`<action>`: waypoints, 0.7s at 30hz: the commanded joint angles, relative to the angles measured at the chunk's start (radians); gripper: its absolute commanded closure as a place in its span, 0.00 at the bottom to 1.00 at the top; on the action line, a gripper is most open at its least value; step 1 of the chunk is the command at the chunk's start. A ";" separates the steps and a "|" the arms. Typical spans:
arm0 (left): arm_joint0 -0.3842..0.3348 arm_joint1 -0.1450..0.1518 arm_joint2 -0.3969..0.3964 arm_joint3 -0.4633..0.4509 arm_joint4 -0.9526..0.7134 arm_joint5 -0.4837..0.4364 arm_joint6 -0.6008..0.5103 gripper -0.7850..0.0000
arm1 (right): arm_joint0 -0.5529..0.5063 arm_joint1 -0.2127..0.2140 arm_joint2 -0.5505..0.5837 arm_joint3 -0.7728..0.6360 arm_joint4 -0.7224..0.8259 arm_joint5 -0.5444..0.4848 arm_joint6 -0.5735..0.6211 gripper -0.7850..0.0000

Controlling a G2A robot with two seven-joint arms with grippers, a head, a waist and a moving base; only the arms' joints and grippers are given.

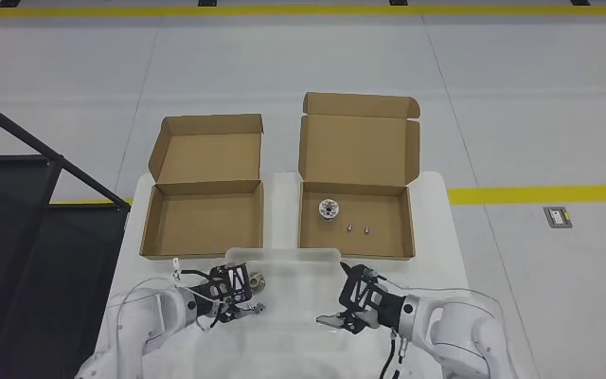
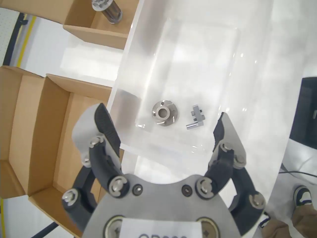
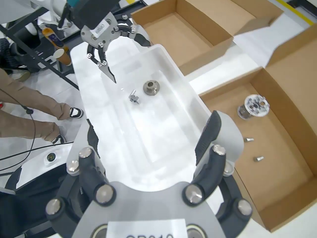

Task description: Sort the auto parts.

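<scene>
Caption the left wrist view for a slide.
Open left hand over the clear bin; inside lie a flanged hub and a small bracket.

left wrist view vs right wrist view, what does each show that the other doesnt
Left wrist view, not the right: a dark flat panel past the clear plastic tray. Right wrist view, not the left: the open right gripper, an orange bottle and a paper cup. Both: that tray, a round grey metal flange and a small grey metal bracket in it, a toothed metal cylinder in a brown cardboard box, the open left gripper.
</scene>
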 commanded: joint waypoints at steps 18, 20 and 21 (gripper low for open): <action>-0.136 0.018 0.189 0.060 0.023 0.000 -0.137 0.00 | -0.114 0.024 0.096 -0.059 -0.055 -0.018 -0.063 0.00; -0.136 0.018 0.189 0.060 0.023 0.000 -0.137 0.00 | -0.114 0.024 0.096 -0.059 -0.055 -0.018 -0.063 0.00; -0.136 0.018 0.189 0.060 0.023 0.000 -0.137 0.00 | -0.114 0.024 0.096 -0.059 -0.055 -0.018 -0.063 0.00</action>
